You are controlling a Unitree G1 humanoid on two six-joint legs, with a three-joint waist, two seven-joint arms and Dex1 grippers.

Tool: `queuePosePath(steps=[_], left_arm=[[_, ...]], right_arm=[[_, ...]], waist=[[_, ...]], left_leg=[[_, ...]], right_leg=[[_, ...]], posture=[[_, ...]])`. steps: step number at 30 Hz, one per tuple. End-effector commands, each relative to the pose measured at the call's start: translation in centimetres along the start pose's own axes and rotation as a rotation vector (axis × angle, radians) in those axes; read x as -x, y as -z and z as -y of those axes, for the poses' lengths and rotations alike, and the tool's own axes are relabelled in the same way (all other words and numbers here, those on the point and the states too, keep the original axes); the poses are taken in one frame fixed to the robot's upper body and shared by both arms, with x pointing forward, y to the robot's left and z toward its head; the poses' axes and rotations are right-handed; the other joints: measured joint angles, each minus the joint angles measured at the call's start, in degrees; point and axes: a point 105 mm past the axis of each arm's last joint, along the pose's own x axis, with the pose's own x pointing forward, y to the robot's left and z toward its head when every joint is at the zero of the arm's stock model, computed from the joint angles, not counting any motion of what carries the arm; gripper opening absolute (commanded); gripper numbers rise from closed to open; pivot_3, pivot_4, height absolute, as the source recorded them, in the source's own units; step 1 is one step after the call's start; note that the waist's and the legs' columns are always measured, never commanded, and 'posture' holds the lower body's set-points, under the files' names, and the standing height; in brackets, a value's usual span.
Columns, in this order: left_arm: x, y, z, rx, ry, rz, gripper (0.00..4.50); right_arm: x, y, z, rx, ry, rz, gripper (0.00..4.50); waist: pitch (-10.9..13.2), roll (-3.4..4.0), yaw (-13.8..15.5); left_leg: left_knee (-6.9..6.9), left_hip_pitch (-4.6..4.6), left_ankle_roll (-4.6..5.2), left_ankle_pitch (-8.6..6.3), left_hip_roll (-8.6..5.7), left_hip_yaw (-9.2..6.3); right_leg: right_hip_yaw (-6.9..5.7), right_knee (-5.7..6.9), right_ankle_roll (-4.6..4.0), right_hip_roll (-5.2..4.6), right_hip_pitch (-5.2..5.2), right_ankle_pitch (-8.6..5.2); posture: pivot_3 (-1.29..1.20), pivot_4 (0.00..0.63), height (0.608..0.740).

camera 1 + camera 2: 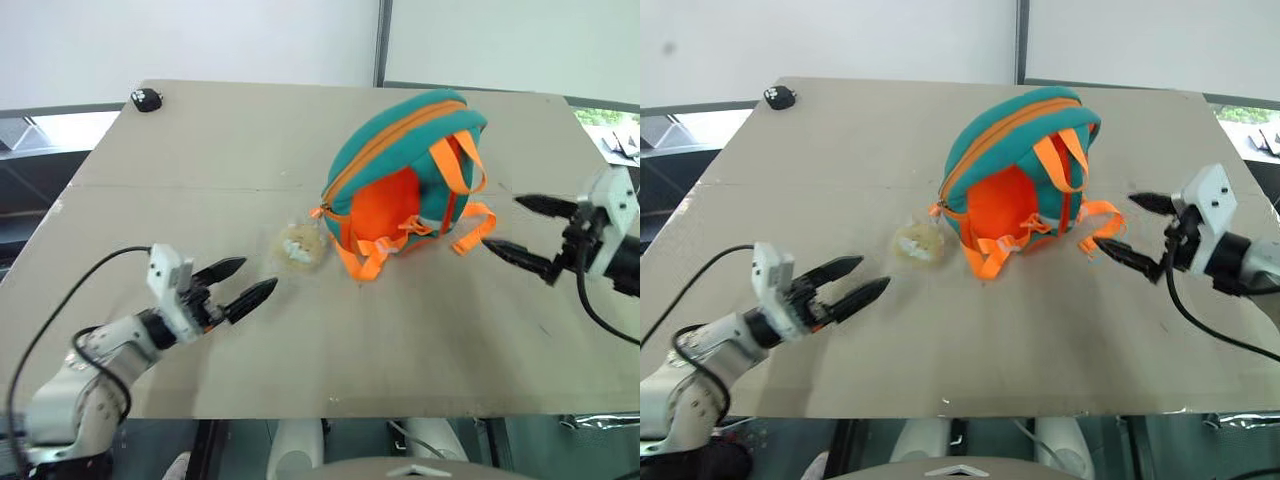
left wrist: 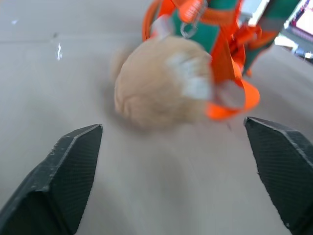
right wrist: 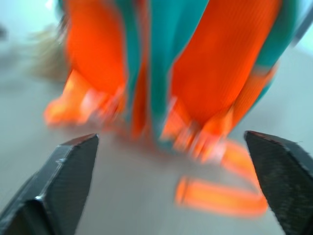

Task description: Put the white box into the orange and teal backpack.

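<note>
Left eye view puts the orange and teal backpack [image 1: 405, 170] a little right of centre on the tan table [image 1: 180, 190], standing on its base with its orange panel and straps facing the near edge. Its zipper runs over the top of the teal shell, and the loose orange straps trail onto the tabletop at its near side and to its right. A beige plush charm [image 1: 301, 246] lies on the table just left of the backpack's near corner. I cannot tell where the white box is.

On the near left, the left gripper [image 1: 243, 285] points toward the charm, its two black fingers spread apart with nothing between them, close to the charm but not touching it. At the right, the right gripper [image 1: 521, 231] faces the backpack's trailing straps, fingers likewise spread wide and empty. A small dark object [image 1: 146, 99] sits at the table's far left corner.
</note>
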Motion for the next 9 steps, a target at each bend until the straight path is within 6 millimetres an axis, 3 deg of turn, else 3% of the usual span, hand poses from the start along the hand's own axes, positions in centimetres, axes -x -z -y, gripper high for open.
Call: queuePosePath(steps=[1, 9], left_arm=[[2.1, -0.6, 0.4, -0.090, -0.009, -0.030, 4.47], [4.4, -0.1, -0.6, -0.067, -0.082, -0.063, 4.47]], right_arm=[[2.6, 0.6, -0.4, 0.044, 0.015, -0.013, 4.50], [4.0, 3.8, -0.1, 0.026, 0.083, -0.038, 4.50]], waist=[[-0.1, -0.05, 0.0], [-0.2, -0.12, -0.4]], left_leg=[[0.00, 0.06, 0.00, -0.01, 0.01, 0.06], [0.20, 0.21, 0.00, -0.01, 0.09, 0.06]], right_leg=[[0.05, -0.05, 0.00, 0.00, 0.02, 0.00], [0.02, 0.02, 0.03, 0.01, 0.06, 0.00]], posture=[[0.00, 0.150, 0.740], [0.00, 0.150, 0.740]])
